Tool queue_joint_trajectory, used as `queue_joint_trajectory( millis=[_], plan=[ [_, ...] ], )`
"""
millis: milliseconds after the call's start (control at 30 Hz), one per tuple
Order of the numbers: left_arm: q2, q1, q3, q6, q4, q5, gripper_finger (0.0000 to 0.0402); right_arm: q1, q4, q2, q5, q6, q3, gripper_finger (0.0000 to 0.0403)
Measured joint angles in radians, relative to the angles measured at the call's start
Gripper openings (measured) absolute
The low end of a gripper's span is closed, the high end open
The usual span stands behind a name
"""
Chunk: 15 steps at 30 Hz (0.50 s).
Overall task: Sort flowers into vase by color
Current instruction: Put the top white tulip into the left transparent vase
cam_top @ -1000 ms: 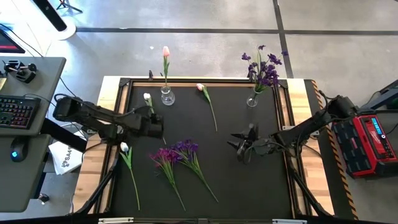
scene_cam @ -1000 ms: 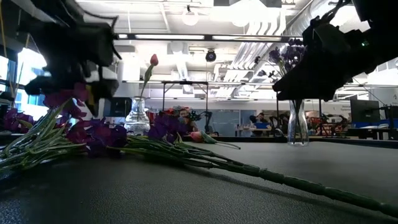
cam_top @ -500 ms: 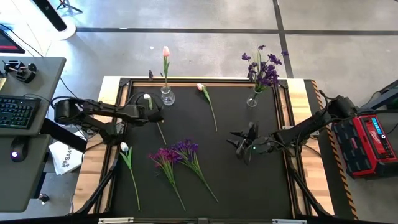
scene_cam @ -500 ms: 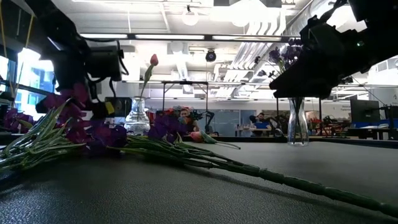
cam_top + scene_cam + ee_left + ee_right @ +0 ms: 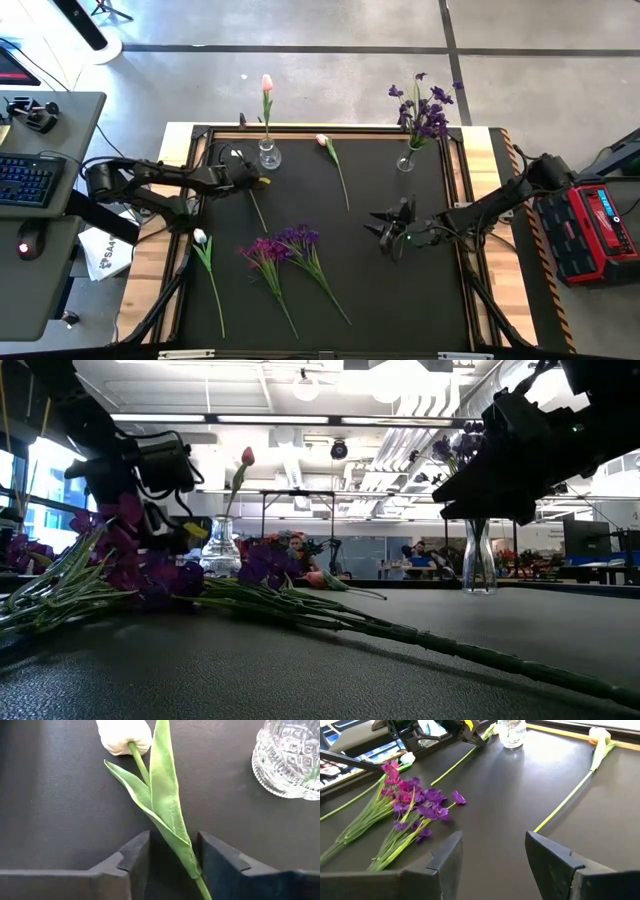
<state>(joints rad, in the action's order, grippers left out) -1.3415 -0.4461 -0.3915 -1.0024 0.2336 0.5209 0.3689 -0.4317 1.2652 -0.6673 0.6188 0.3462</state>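
Matte black mat (image 5: 400, 290), left fingers (image 5: 170, 865) parted around waxy white tulip (image 5: 150, 795) stem, right fingers (image 5: 492, 865) spread, empty.

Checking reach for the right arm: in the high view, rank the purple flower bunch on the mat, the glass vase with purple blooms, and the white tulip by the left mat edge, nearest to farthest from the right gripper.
1. Clear glass vase with purple blooms: back of the mat, just beyond the right gripper.
2. Bunch of purple flowers lying mid-mat, toward the left arm.
3. White tulip at the left mat edge, farthest.
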Motion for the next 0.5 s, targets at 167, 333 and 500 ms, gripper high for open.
queue_joint_trajectory(
  millis=[167, 333, 500],
  plan=[
    [-0.002, -0.009, 0.001, 0.049, -0.025, 0.004, 0.0067, 0.018, 0.000, 0.000, 0.003, 0.003, 0.000, 0.0199],
    [0.008, -0.034, -0.016, 0.164, -0.023, -0.017, 0.0008, 0.032, -0.023, -0.008, 0.000, 0.005, 0.000, 0.0199],
    [0.084, -0.024, -0.057, 0.244, -0.020, -0.006, 0.0009, 0.084, -0.047, -0.083, -0.003, -0.041, 0.000, 0.0199]
  ],
)
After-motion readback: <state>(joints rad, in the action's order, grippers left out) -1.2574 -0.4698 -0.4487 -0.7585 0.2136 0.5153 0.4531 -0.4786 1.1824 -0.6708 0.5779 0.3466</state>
